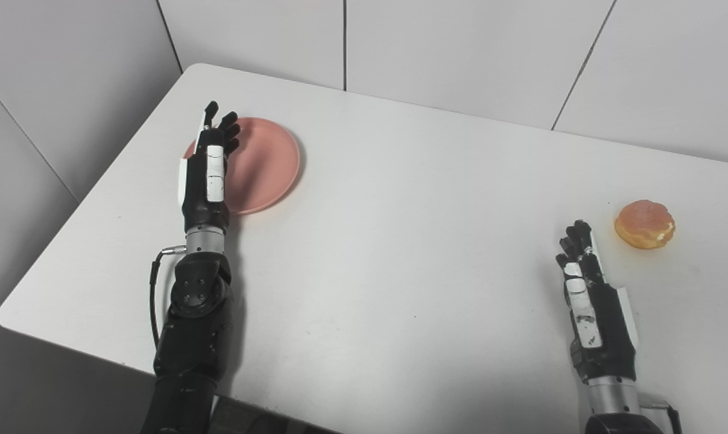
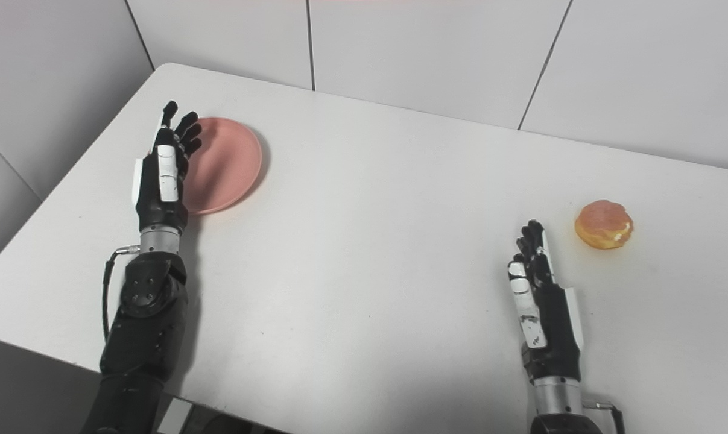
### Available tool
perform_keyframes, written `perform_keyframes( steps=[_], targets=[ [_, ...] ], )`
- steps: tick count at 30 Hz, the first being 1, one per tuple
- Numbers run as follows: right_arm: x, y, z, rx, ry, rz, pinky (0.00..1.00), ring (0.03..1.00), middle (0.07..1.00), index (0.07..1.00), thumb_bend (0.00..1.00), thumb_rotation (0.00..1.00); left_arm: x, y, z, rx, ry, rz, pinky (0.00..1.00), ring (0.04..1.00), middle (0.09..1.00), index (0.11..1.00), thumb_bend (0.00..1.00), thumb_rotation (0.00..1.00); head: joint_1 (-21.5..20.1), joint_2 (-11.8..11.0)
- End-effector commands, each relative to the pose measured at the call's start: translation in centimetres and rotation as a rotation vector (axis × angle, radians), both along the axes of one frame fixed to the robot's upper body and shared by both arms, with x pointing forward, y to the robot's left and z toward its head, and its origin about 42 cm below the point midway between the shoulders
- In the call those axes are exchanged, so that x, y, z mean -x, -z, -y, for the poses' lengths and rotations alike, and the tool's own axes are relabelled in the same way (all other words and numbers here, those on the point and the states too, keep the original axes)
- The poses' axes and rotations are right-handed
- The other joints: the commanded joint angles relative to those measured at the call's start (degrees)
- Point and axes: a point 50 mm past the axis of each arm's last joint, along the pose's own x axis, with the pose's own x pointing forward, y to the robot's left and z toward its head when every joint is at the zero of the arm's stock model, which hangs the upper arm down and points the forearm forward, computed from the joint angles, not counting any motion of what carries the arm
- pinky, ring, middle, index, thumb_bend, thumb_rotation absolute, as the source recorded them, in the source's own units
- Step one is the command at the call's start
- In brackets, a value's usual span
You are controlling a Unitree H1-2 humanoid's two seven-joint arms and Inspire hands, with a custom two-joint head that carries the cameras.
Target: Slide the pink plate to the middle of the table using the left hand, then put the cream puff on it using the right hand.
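Left hand [image 1: 210,163] released over pink plate [image 1: 261,166] edge, right hand [image 1: 587,301] released near cream puff [image 1: 645,224]

I count one round, flat pink plate [image 1: 261,163] and one golden-brown round cream puff [image 1: 645,224]. Both sit on one white rounded-corner table [image 1: 400,241]. My black hands number two.

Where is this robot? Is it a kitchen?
Probably a test room, not a kitchen. There's just a bare white table against plain panelled walls, with one pink plate and a cream puff.
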Motion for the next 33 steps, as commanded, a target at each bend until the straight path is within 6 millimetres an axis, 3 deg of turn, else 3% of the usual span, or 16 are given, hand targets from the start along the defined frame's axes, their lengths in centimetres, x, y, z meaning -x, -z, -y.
perform_keyframes(
  steps=[1,3,9,18,25,33],
  targets=[
    [0.4,-0.1,0.2,0.001,-0.006,0.038,1.0,1.0,1.0,1.0,0.59,0.87,-1.3,-3.4,-1.0,-0.039,-0.043,0.102,0.91,0.854,0.847,0.883,0.93,1.0,0.0,0.0],
    [0.5,-0.1,0.3,0.006,-0.009,0.041,1.0,1.0,1.0,1.0,0.59,0.87,-1.5,-3.9,-1.8,-0.05,-0.079,0.109,0.83,0.809,0.816,0.849,0.95,1.0,0.0,0.1],
    [0.5,-0.1,0.5,0.006,-0.014,0.037,1.0,1.0,1.0,1.0,0.59,0.87,-2.3,-4.4,-4.9,-0.057,-0.161,0.134,0.73,0.751,0.756,0.779,1.0,1.0,0.3,-0.1],
    [0.6,0.1,0.7,0.005,-0.018,0.035,1.0,1.0,1.0,1.0,0.57,0.87,-2.9,-5.0,-8.7,-0.034,-0.233,0.159,0.68,0.696,0.706,0.729,1.0,1.0,0.2,0.0],
    [0.5,0.1,0.5,0.002,-0.021,0.034,1.0,1.0,1.0,1.0,0.59,0.86,-3.1,-3.7,-11.8,-0.043,-0.26,0.113,0.65,0.672,0.691,0.71,1.0,1.0,0.1,0.1],
    [0.5,0.0,0.6,0.004,-0.023,0.041,1.0,1.0,1.0,1.0,0.6,0.87,-3.6,-0.9,-12.0,-0.045,-0.217,0.017,0.66,0.677,0.709,0.726,0.98,1.0,0.1,0.3]
  ],
)
